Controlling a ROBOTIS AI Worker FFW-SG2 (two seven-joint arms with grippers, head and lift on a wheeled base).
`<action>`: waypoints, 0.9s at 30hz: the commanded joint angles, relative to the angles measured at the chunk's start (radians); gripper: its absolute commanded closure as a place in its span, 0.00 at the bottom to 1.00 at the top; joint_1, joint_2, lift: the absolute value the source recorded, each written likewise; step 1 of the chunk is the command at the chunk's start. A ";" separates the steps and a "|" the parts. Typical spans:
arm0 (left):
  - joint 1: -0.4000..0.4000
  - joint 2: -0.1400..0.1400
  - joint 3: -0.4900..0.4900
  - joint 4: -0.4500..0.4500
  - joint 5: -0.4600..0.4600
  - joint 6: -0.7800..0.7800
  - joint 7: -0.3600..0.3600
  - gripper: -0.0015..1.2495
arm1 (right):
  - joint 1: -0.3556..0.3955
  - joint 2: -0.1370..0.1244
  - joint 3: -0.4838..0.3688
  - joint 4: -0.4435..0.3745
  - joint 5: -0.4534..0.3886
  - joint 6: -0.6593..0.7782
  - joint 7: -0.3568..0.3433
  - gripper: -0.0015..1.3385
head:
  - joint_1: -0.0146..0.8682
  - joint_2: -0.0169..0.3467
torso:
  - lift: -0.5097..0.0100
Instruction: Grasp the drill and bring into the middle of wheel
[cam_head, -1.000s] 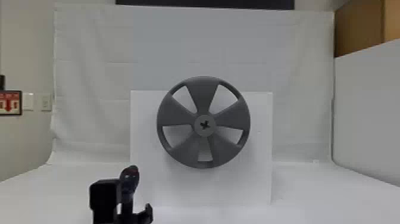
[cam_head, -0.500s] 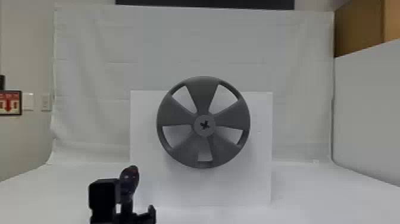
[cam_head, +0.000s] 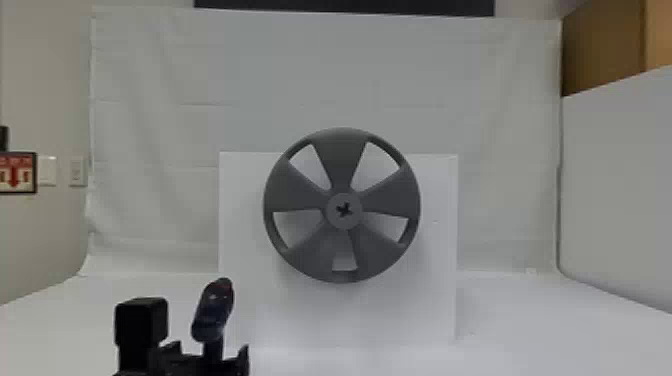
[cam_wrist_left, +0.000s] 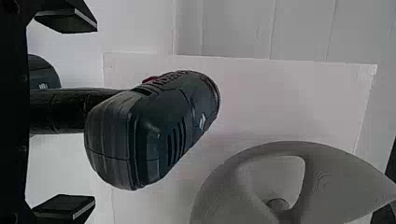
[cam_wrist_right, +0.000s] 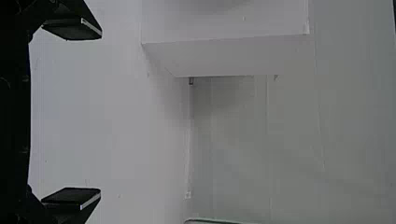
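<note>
drill stands between spread fingers, short of the wheel

behind your work area hangs a pale, creased backdrop (cam_head: 325, 65), its upper edge partly covered by a dark strip (cam_head: 345, 6). before it stands a white panel (cam_head: 300, 320), its middle hidden by the gray, five-spoked wheel (cam_head: 342, 155); your left wrist view catches that wheel only in part, cut off by the edge. at lower left in the head view is your left gripper (cam_head: 207, 352), its base cut off by the bottom edge. its fingers (cam_wrist_left: 65, 207) are spread wide, with a visible gap on either side of the drill's handle. your right gripper (cam_wrist_right: 99, 113), in its own wrist view, also has its fingers (cam_wrist_right: 72, 198) parted, with nothing between them. the drill (cam_head: 212, 310) is upright, left of and lower than the wheel and apart from it; the foot of its handle is hidden at your left gripper, and its nose is hard to make out. smallest is the wheel's round hub (cam_head: 343, 210), marked by a dark, cross-like opening.
</note>
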 joint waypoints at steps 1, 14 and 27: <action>-0.003 0.000 0.051 0.012 -0.044 -0.008 -0.104 0.01 | 0.000 0.000 -0.003 0.000 -0.004 0.000 0.000 0.09 | 0.02 0.05 | 0.20; -0.032 0.032 0.173 0.030 -0.146 -0.006 -0.351 0.02 | 0.006 -0.001 -0.015 0.000 -0.011 0.000 0.000 0.09 | 0.02 0.05 | 0.20; -0.056 0.072 0.242 0.047 -0.230 0.034 -0.423 0.03 | 0.011 -0.006 -0.024 0.000 -0.019 0.000 0.000 0.09 | 0.02 0.05 | 0.20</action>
